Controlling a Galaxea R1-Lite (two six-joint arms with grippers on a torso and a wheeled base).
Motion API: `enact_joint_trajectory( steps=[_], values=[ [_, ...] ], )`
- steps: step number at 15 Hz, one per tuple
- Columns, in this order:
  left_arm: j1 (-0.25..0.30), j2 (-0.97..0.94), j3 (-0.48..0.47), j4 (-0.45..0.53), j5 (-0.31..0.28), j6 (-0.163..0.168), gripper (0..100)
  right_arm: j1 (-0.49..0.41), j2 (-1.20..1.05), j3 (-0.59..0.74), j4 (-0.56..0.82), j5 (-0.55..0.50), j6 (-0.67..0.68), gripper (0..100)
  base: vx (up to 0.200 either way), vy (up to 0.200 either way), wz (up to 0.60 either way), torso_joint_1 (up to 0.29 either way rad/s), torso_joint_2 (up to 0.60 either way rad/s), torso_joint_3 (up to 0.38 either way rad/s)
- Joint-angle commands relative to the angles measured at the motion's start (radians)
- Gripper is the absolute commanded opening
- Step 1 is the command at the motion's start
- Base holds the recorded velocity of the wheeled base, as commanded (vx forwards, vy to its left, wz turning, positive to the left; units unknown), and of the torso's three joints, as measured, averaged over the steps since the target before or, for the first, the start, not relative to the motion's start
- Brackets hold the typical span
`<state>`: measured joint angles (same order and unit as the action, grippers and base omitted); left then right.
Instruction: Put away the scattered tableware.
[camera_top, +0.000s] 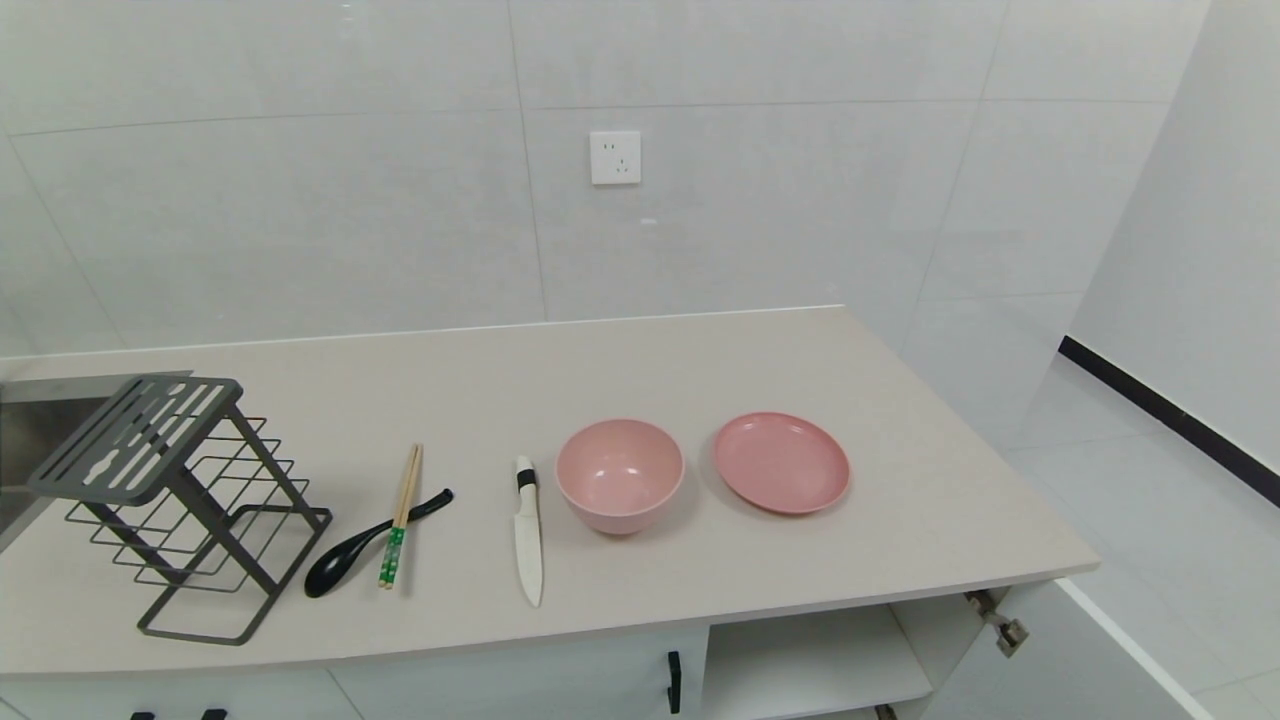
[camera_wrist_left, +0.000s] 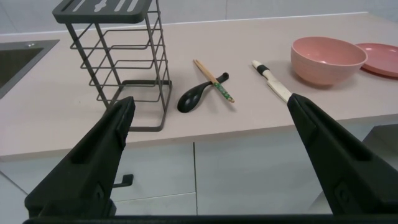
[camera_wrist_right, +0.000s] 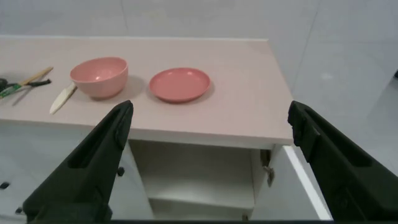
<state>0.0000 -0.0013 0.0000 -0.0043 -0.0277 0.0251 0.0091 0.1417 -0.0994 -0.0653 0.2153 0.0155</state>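
Facing the table (camera_top: 700, 370) with its bowl (camera_top: 619, 475), plate (camera_top: 781, 462) and knife (camera_top: 528, 540), you have the left gripper (camera_wrist_left: 209, 102) and right gripper (camera_wrist_right: 209, 107) both wide open.

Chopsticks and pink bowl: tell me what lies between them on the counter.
A white knife lies between the chopsticks and the pink bowl, touching neither. The head view shows this.

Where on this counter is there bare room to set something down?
Bare: the wide strip of counter between the back wall and the row of tableware, and the counter end right of the pink plate. Crowded: the front, where rack, black spoon, chopsticks, knife and pink bowl lie close together.
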Motion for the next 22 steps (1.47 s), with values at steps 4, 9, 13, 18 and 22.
enact_joint_trajectory(
  steps=[4,9,13,18,22],
  values=[
    [0.0,0.001,0.0,0.0,0.0,0.001,100,0.057,0.493,-0.183,0.022,0.047,0.0,100,0.0,0.0,0.0,0.0,0.0,0.0],
    [0.0,0.001,0.0,0.0,0.0,-0.001,100,0.069,0.783,-0.212,-0.137,0.05,-0.003,100,0.0,0.0,0.0,0.0,0.0,0.0],
    [0.0,0.001,0.0,0.0,0.0,0.001,100,0.066,1.023,-0.207,-0.346,0.065,0.0,100,0.0,0.0,0.0,0.0,0.0,0.0],
    [0.0,0.001,0.0,0.0,0.0,-0.001,100,0.072,1.151,-0.238,-0.43,0.072,-0.009,100,0.0,0.0,0.0,0.0,0.0,0.0],
    [0.0,0.001,0.0,0.0,0.0,-0.001,100,0.163,1.331,-0.358,-0.438,0.07,-0.009,100,0.0,0.0,0.0,0.0,0.0,0.0]
  ],
)
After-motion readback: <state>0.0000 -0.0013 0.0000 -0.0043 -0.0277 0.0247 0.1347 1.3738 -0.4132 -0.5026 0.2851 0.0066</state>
